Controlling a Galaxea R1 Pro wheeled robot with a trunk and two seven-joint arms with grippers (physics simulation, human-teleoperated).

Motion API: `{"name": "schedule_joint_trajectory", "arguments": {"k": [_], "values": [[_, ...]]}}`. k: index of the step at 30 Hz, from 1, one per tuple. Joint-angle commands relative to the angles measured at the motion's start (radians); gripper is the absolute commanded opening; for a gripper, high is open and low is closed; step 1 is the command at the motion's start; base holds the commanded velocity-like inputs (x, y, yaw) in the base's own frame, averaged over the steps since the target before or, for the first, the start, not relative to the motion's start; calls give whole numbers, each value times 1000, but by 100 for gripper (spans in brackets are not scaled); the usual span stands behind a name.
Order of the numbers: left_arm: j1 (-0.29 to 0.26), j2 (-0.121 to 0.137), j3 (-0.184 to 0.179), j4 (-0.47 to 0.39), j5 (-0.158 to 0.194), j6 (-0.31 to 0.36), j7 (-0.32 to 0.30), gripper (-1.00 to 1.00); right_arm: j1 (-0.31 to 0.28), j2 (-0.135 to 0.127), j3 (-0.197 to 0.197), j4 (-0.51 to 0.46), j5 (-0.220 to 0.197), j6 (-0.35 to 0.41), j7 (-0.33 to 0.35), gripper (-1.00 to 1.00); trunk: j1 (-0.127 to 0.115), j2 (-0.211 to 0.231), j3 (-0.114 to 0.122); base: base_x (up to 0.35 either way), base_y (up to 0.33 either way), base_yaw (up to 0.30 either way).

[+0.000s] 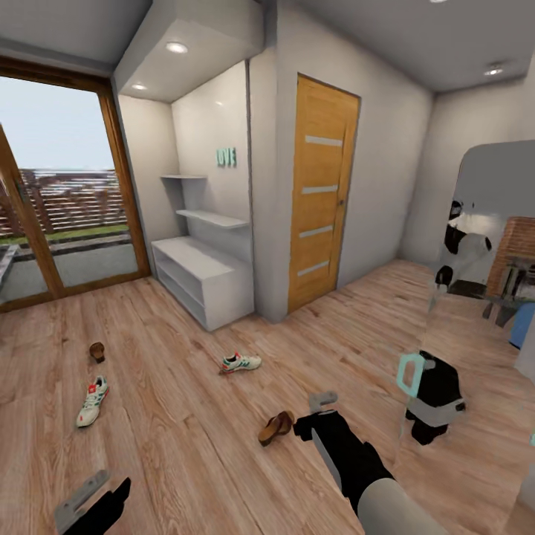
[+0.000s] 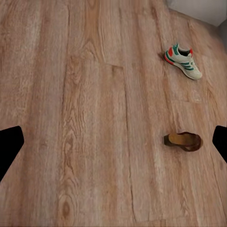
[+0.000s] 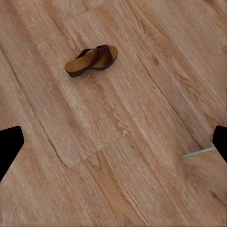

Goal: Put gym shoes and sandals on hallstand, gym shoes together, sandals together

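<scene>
Wood-plank laminate is covering the corridor floor (image 1: 186,416), light brown with a long visible grain, and all four pieces of footwear are lying on it.

Nearest the right hand (image 1: 318,416), just to its left, a brown leather sandal (image 1: 276,427) is resting with its tan footbed up and a dark strap arching over it; in the right wrist view the same sandal (image 3: 91,59) is lying ahead of the fingers, flat and rounded at the toe. Farther ahead of that hand a white gym shoe (image 1: 241,362) with green stripes and a red-orange heel is sitting on the planks. Ahead of the left hand (image 1: 85,499) the other gym shoe (image 1: 92,401) is pointing toward the robot, and beyond it the second sandal (image 1: 97,351) is lying, small and dark. In the left wrist view the first sandal (image 2: 183,141) is showing its thick sole edge-on, with the first sneaker (image 2: 184,60) past it.

Neither hand is holding anything. How far the right hand's grey fingers are parted I cannot tell; only dark tips are showing at both edges of each wrist view, far apart, with bare floor between them.

Well beyond all the shoes, the white hallstand (image 1: 200,279) is standing in a wall niche, a low boxy unit with a flat top over open shelves, and white floating shelves (image 1: 212,217) are hanging above it. A wooden door (image 1: 319,193) with pale glazed strips is standing to its right, and a large window (image 1: 59,193) with a wooden frame to its left.
</scene>
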Motion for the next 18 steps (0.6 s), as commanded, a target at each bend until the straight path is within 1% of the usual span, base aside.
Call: {"name": "schedule_joint_trajectory", "arguments": {"k": [1, 4, 7, 8, 9, 10, 11, 12, 14, 15, 16, 18], "values": [[0, 0, -1, 0, 0, 0, 0, 100, -1, 0, -1, 2, -1, 1, -1, 100, 0, 0, 0, 209, 256, 287], [0, 1, -2, 0, 0, 1, -1, 100, -2, 0, -5, 9, -12, 2, -4, 100, 0, 0, 0, 169, 281, 287], [0, 2, -3, 0, 0, 2, -1, 100, -2, 0, -7, 11, -33, 2, -8, 100, 0, 0, 0, 142, 295, 287], [0, 3, -4, 0, 0, 3, -2, 100, -3, 0, -8, 12, -54, 2, -11, 100, 0, 0, 0, 126, 303, 287], [0, 3, -6, 0, 0, 4, -2, 100, -3, 0, -8, 13, -65, 1, -13, 100, 0, 0, 0, 121, 306, 287], [0, 4, -13, 0, 0, 5, -3, 100, -3, 0, -13, 13, -89, -1, -25, 100, 0, 0, 0, 113, 309, 287], [0, 4, -19, 0, -1, 6, -3, 100, -3, 0, -17, 13, -102, -2, -35, 100, 0, 0, 0, 110, 310, 287], [0, 6, -36, 0, -2, 7, -2, 100, -3, 0, -38, 14, -137, -4, -69, 100, 0, 0, 0, 113, 311, 287], [0, 6, -56, 1, -4, 7, -1, 100, -4, 0, -66, 14, -172, -7, -105, 100, 0, 0, 0, 135, 305, 287], [0, 9, -126, 1, -12, 4, 2, 100, -4, 0, -152, 14, -254, -50, -208, 100, 0, 0, 0, 282, 119, 216], [0, 10, -144, 1, -13, 4, 3, 100, -4, 0, -172, 14, -266, -80, -233, 100, 0, 0, 0, 306, 76, 138], [0, 11, -162, 3, -13, 4, 4, 100, -4, 0, -195, 14, -281, -121, -258, 100, 0, 0, 0, 323, 46, 84]]}}
